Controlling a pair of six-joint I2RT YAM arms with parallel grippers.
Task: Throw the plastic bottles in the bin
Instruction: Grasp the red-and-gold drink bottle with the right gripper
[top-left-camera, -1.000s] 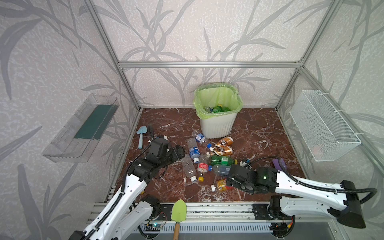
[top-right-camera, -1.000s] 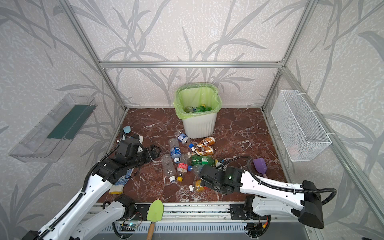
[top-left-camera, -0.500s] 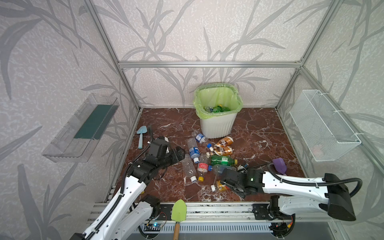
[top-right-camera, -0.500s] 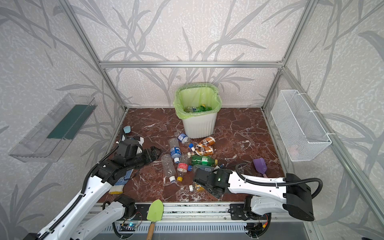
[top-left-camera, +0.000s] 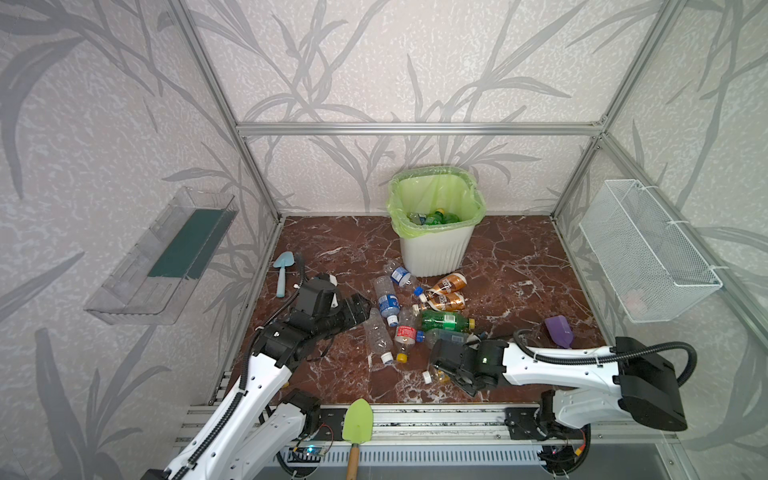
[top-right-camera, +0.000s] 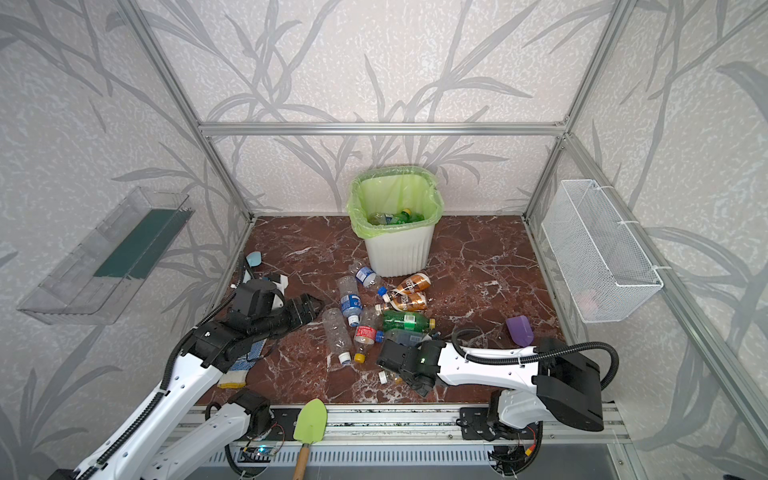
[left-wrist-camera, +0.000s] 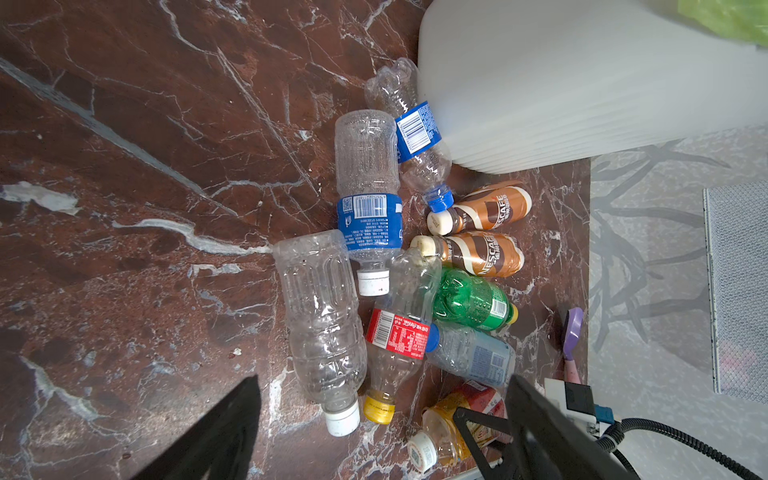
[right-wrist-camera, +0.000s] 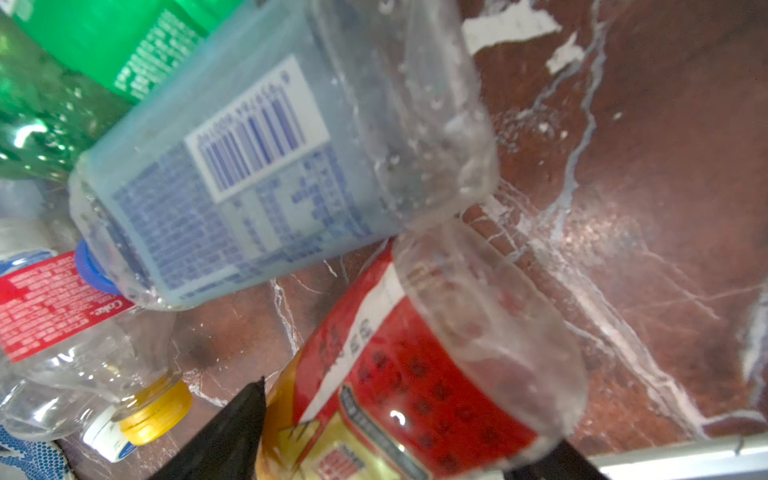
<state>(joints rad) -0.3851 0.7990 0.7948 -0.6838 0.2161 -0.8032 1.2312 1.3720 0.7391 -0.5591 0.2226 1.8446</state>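
Bottles (top-left-camera: 409, 316) heaped mid-desk, just in front of bin (top-left-camera: 436, 249) at back edge. Right tool (right-wrist-camera: 374, 432) straddling red-and-yellow-labelled bottle (right-wrist-camera: 415, 374) near front edge, grip not confirmable. Left tool (left-wrist-camera: 374, 419) spread, empty, beside the heap.

nine plastic bottles (left-wrist-camera: 369, 208) lie on the bench: four clear ones, among them two with blue labels and one with a red label, two brown-and-white wrapped ones (left-wrist-camera: 482, 253), one green one (left-wrist-camera: 469, 299), one pale blue one, and one red-and-yellow labelled one (right-wrist-camera: 415, 374) between the right jaws. there are three toy spades, blue (top-left-camera: 282, 266), green (top-left-camera: 356, 419) and purple (top-left-camera: 559, 330), and one bin (top-left-camera: 436, 249) holding more bottles, too hidden to count.
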